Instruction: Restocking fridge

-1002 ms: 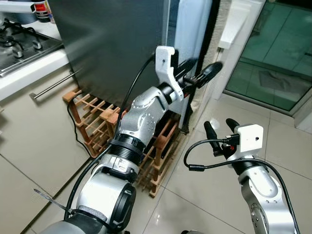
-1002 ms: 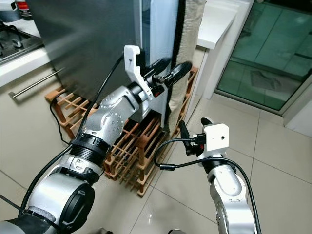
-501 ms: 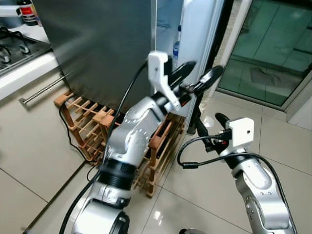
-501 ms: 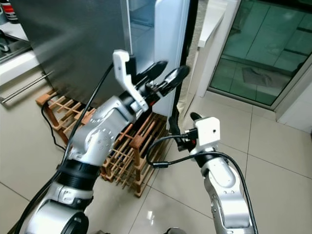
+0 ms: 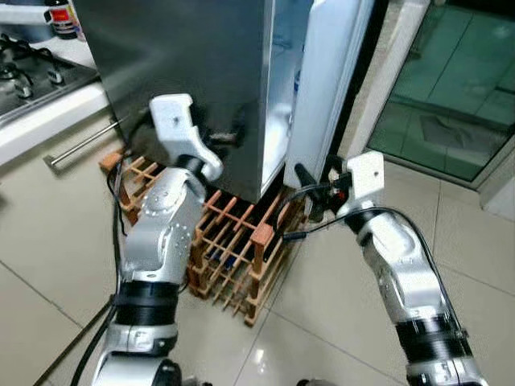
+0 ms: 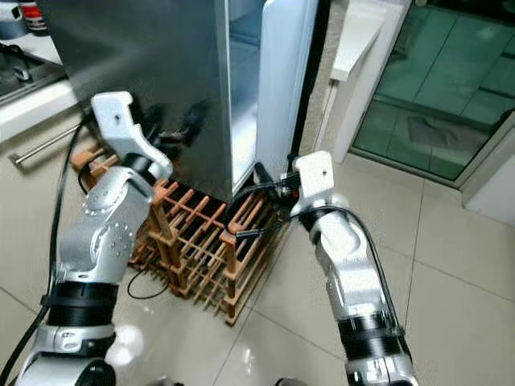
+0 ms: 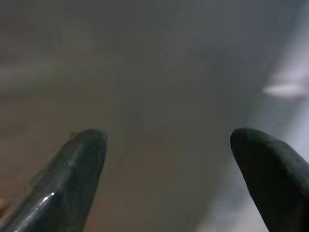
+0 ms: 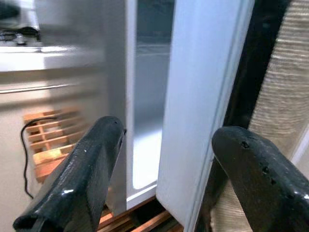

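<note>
The fridge (image 5: 185, 72) has a dark steel body, and its door (image 5: 326, 88) stands ajar, white inner side showing, with a lit gap (image 6: 241, 88) beside it. My left gripper (image 6: 187, 127) is raised in front of the steel side, left of the gap. It is open and empty, and its fingertips (image 7: 79, 154) face blurred grey metal. Low down by the door's bottom edge my right gripper (image 5: 315, 170) is open too. Its fingers (image 8: 91, 159) frame the door (image 8: 207, 87) and the gap, holding nothing.
A wooden wine rack (image 5: 237, 249) stands on the tiled floor against the fridge's foot, with a black cable beside it. A counter with a gas hob (image 5: 28, 76) and a drawer handle (image 5: 80, 141) lies left. Glass doors (image 5: 459, 80) are at the right.
My left gripper has drawn back from the door's edge to the steel side at the left. The right gripper has risen toward the door's lower edge. The door gap is wider.
</note>
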